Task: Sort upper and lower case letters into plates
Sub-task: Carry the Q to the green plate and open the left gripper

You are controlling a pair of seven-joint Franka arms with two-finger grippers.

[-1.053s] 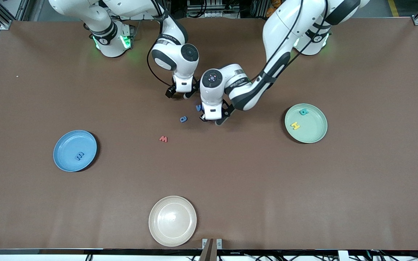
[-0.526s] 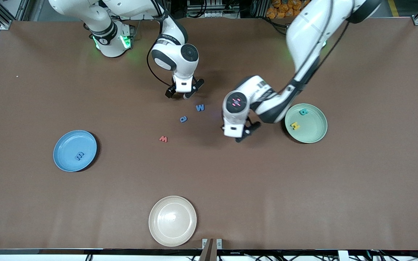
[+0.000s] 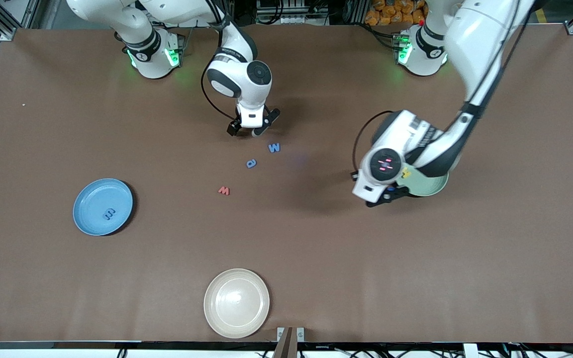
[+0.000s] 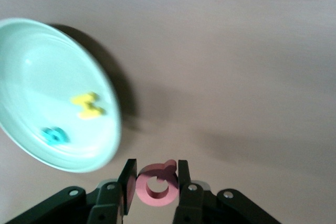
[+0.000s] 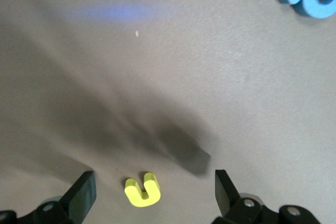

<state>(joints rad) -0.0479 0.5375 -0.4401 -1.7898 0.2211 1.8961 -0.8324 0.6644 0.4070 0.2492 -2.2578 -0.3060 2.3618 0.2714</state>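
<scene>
Left gripper (image 4: 153, 184): jaws drawn in narrow, clamped on a pink letter (image 4: 156, 184). It has a round ring body with a short stem. Whether it is upper or lower case cannot be told for certain. In the left wrist view the stem points toward about 1 o'clock, and the pads press the ring's two sides, across the letter's long axis.

The mint green plate (image 4: 21, 66) lies at roughly 10 o'clock from the held letter in that view, just beside it, not yet under it. It carries a yellow H (image 4: 87, 105) and a teal letter (image 4: 54, 135). In the front view the left gripper (image 3: 385, 195) hangs over the table at the plate's edge (image 3: 435, 188) toward the right arm's end.

Judgement: the coming move turns on carrying the letter sideways until it stands over the plate's floor before release.

Right gripper (image 5: 152, 195): jaws spread wide, empty, low over a yellow u-shaped letter (image 5: 142, 190) lying between its fingers, open end at about 12 o'clock. In the front view this gripper (image 3: 252, 125) waits, with a blue W (image 3: 274, 147), a blue d-like letter (image 3: 251, 163) and a red M (image 3: 224, 190) lying nearer the camera.

The blue plate (image 3: 87, 199) holds one dark blue letter (image 3: 109, 215). The cream-white plate (image 3: 212, 298) stands apart.
</scene>
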